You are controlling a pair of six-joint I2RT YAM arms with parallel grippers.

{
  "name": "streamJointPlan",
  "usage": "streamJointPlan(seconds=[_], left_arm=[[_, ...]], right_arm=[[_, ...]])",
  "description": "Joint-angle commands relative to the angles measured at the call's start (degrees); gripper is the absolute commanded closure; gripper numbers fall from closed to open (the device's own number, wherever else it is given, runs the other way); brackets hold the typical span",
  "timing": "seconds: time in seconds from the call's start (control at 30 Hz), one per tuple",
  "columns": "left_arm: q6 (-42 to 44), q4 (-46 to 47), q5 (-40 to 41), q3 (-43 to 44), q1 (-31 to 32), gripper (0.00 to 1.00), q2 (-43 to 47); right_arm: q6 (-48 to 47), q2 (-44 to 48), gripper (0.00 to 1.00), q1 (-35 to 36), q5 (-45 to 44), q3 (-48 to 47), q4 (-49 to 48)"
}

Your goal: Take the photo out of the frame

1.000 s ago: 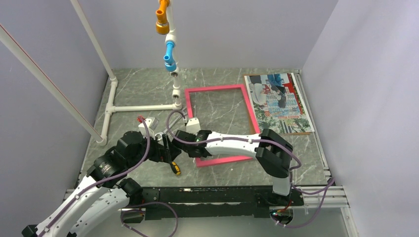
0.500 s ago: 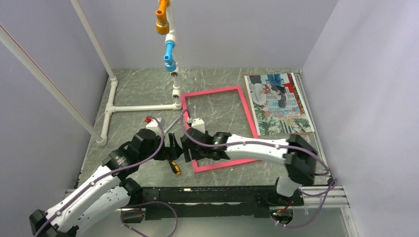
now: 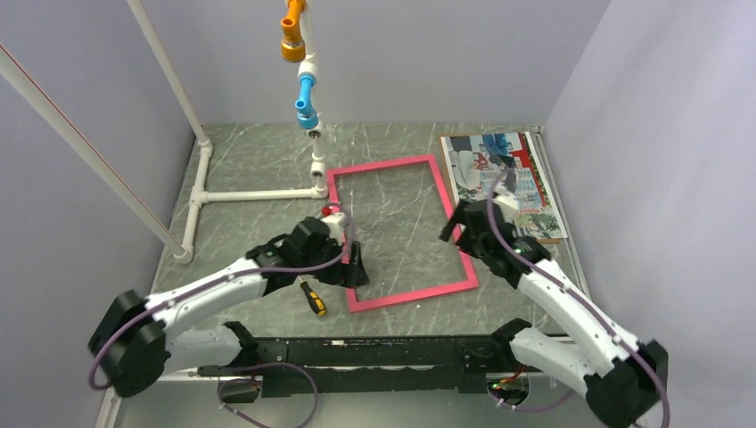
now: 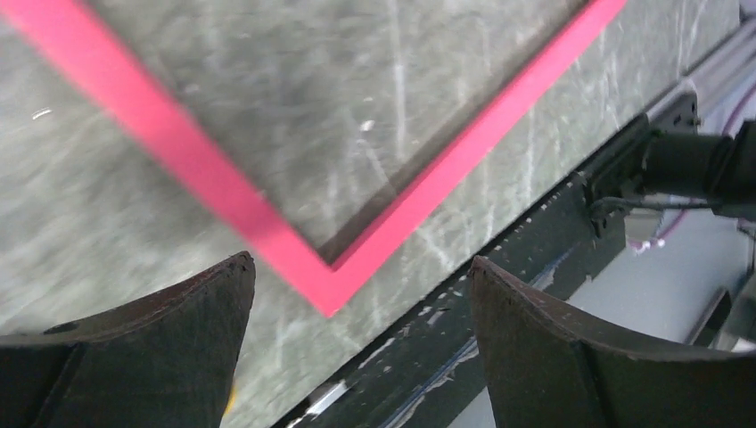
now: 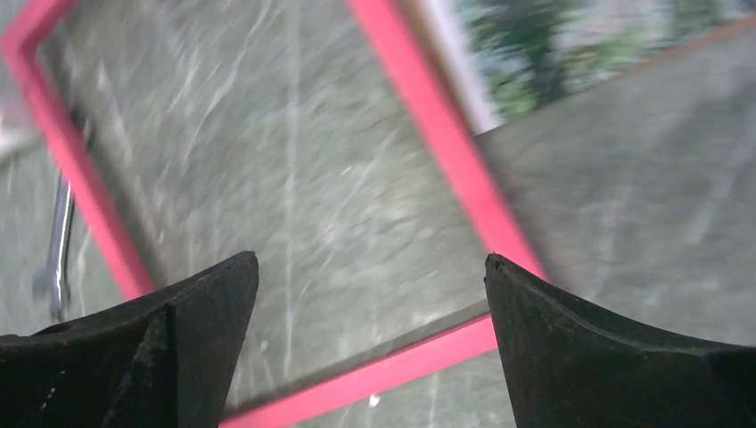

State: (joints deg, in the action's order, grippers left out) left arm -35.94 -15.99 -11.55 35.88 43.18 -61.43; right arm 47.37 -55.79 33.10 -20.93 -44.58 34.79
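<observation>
Wide spread and empty, both left hand [image 4: 358, 263] and right hand [image 5: 370, 259]! The colourful rectangular photo print [image 3: 499, 183] lies far right on the grey marble counter [image 3: 250, 160], just right of the thin pink-red frame [image 3: 379, 165], lengthwise near-to-far, right hand nearer.

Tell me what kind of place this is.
Probably a robotics lab test cell: plain walls box in the table, two arms are bolted to a rail, and a pipe rig stands behind.

The gripper [image 5: 365, 260] hangs spread above the frame [image 5: 435, 134]; the photo [image 5: 571, 53] beside.
</observation>
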Motion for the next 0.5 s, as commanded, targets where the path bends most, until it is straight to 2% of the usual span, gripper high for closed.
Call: streamJointPlan(seconds=[0.0, 0.1, 0.23, 0.47], left_arm=[[4.9, 6.8, -5.4, 10.4, 6.9, 0.09, -12.3], [7.5, 6.6, -6.6, 17.0, 11.2, 0.09, -22.7], [12.9, 6.6, -5.8, 24.1, 16.1, 0.07, -31.1], [30.1, 0.1, 5.6, 34.7, 24.2, 0.03, -41.9]], right_arm=[[1.0, 6.5, 0.01, -14.5, 2.3, 4.4, 2.7], [-1.6, 7.1, 0.01, -25.9, 9.7, 7.2, 0.4], [-6.0, 4.2, 0.01, -40.0, 19.8, 10.2, -3.4], [-10.4, 1.6, 0.03, -51.7, 28.4, 12.4, -7.8]])
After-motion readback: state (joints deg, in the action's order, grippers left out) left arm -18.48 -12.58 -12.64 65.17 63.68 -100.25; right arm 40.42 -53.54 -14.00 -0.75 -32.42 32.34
